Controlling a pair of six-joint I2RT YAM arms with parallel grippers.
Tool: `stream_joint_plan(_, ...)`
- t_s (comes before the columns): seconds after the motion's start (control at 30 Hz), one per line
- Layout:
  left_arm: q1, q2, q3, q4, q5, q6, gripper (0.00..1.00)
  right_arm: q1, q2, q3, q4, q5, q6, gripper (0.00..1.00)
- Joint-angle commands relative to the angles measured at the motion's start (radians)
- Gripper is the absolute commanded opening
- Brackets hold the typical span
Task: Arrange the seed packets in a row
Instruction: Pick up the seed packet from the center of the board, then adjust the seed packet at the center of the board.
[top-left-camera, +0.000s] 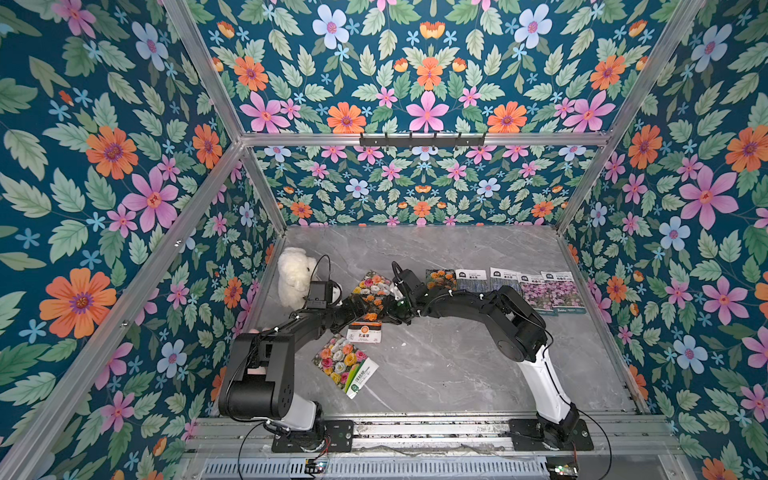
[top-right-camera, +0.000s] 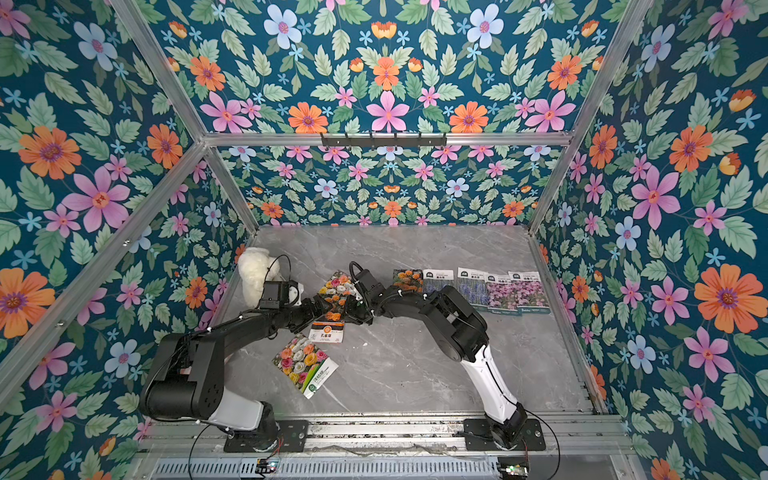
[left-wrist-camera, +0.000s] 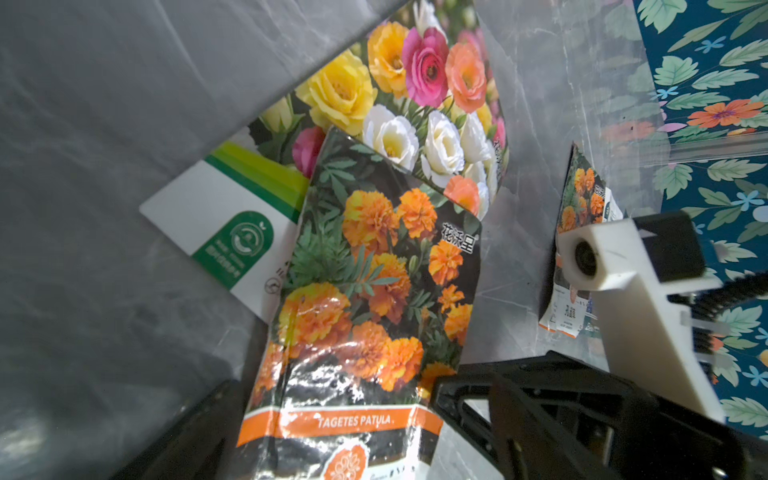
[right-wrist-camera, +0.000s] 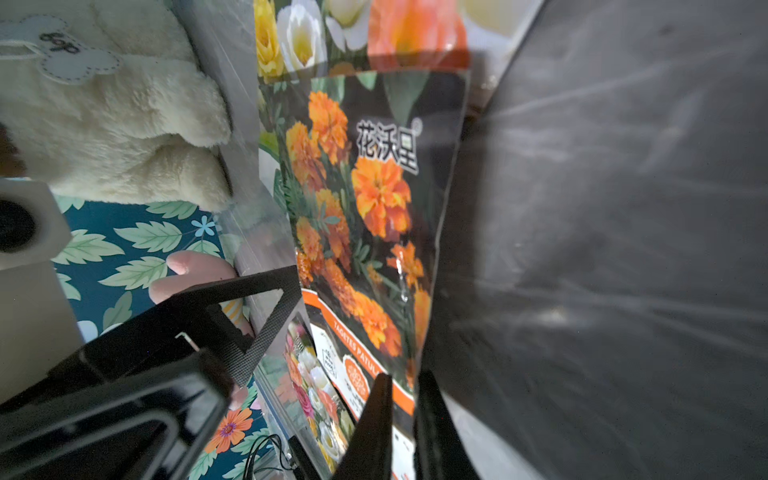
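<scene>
The pick-up of a loose marigold packet (right-wrist-camera: 374, 199) is in hand. Its edge is pinched between the closed jaws of the right gripper (right-wrist-camera: 404, 376), while the left gripper (left-wrist-camera: 336, 390) is held wide open astride its lower end. The packet is laid partly over a multicolour packet (top-left-camera: 370, 284), left of the row (top-left-camera: 515, 286) of five at the back. Next, a carry to the row's left end is called for, without the packet beneath being dragged. A second multicolour packet (top-left-camera: 345, 365) is seen nearer the front. No container is seen.

Floral wallpaper walls (top-left-camera: 428, 187) surround grey marble tabletop (top-left-camera: 457, 365).
</scene>
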Motion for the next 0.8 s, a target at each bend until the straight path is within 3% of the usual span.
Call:
stream_joint_plan(0.0,-0.001,-0.017,0.008,-0.078,-0.009,-0.001,0.97,0.000,-0.036,0.004,0.007,0.027,-0.022,0.06)
stream_joint_plan(0.07,-0.001,-0.039,0.025,-0.094,-0.018,0.001,0.97,0.000,-0.071,0.004,-0.022,0.058,-0.059,0.00)
stream_joint_plan(0.23,-0.001,-0.109,0.084,-0.176,-0.083,0.025,0.99,-0.005,-0.210,-0.036,-0.079,0.150,-0.175,0.00)
stream_joint_plan(0.47,-0.001,-0.204,0.191,-0.294,-0.152,0.078,0.99,-0.067,-0.447,-0.230,-0.074,0.234,-0.250,0.00)
stream_joint_plan(0.67,-0.001,-0.267,0.256,-0.359,-0.193,0.106,0.99,-0.179,-0.604,-0.375,-0.086,0.161,-0.247,0.00)
stream_joint_plan(0.77,-0.001,-0.290,0.278,-0.374,-0.195,0.114,1.00,-0.226,-0.610,-0.386,-0.132,0.109,-0.260,0.00)
